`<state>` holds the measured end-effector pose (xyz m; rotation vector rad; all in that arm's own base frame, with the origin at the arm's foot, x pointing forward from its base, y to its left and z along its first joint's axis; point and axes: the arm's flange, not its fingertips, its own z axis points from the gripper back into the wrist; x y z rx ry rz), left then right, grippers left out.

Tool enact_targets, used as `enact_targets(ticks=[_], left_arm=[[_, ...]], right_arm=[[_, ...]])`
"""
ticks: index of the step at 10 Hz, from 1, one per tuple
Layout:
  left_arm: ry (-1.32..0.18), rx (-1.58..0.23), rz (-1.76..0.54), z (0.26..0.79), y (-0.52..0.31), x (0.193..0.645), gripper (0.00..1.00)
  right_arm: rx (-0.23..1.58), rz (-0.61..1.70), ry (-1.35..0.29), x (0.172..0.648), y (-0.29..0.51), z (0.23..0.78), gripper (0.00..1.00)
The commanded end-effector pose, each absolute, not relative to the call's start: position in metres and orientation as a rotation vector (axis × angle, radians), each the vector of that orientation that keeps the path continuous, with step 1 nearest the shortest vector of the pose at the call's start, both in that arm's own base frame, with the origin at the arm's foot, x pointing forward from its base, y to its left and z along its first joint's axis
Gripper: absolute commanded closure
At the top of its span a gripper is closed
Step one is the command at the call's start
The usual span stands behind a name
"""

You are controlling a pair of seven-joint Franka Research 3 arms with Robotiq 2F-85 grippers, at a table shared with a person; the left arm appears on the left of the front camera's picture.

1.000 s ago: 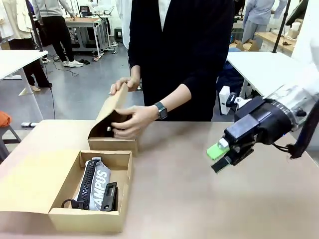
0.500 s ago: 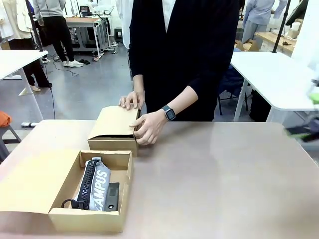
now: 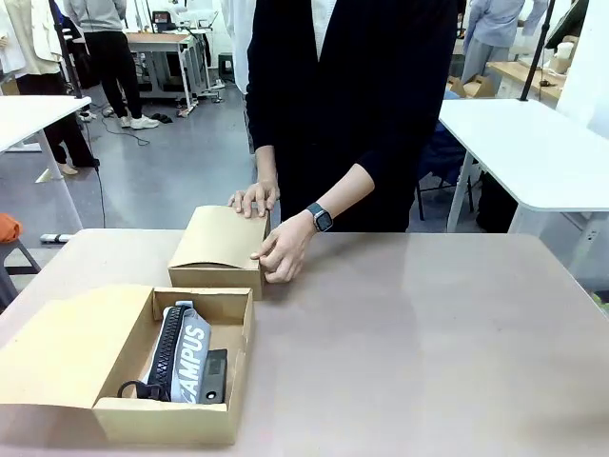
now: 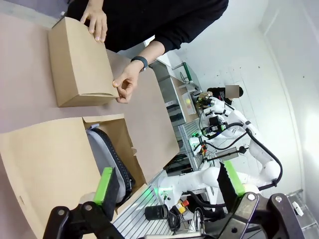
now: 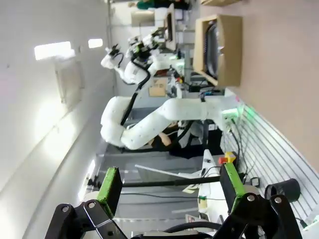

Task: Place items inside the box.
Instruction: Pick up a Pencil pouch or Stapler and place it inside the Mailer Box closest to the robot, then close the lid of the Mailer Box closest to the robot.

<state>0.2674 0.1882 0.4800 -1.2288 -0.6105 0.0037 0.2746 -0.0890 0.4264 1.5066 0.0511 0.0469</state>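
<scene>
Open box: near left of the table; holds the grey pouch, with a black item at its right
Closed box: just beyond; person's hands rest on it
Left gripper: jaws apart, empty, above the open box
Right gripper: jaws apart, empty, off the table

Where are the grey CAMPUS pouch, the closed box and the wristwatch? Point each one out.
grey CAMPUS pouch (image 3: 193, 360): front view, on its lettered face.
closed box (image 3: 217, 238): front view, middle of its lid.
wristwatch (image 3: 320, 217): front view, on its dial.
</scene>
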Motion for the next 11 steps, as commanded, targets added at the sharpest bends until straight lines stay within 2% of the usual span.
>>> enact_targets(ticks=[1,10,11], left_arm=[[-0.632,-1.246,-0.008,0.483,0.188,0.267,0.00],[-0.610,-1.229,0.004,0.480,0.188,0.267,0.00],[-0.682,-1.124,-0.255,0.480,0.182,0.286,0.00]], right_arm=[[1.576,0.126,0.052,0.263,-0.086,0.442,0.00],[1.576,0.126,0.052,0.263,-0.086,0.442,0.00],[1.576,0.126,0.052,0.263,-0.086,0.442,0.00]])
